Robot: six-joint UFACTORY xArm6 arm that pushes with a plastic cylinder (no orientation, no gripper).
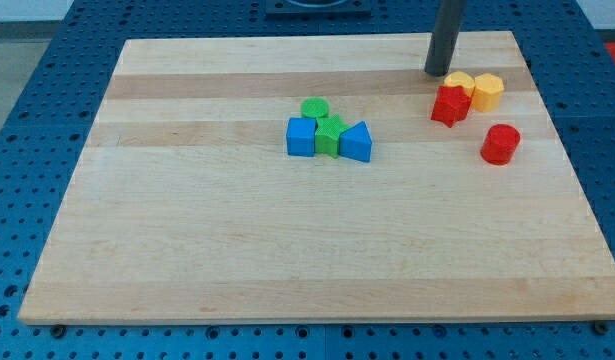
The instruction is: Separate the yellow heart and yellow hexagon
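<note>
My tip [436, 72] rests on the wooden board [187, 250], just above-left of the yellow heart [459, 82], which touches the yellow hexagon [488, 91] to its right. Below my tip sits a red star [450, 105]; a red cylinder [500, 144] lies further down-right. Far left: green and blue blocks clustered.

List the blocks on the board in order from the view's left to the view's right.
blue cube → green round block → green block → blue triangular block → red star-like block → yellow heart → yellow hexagon → red cylinder-like block. My tip sits just left of the yellow heart.
</note>
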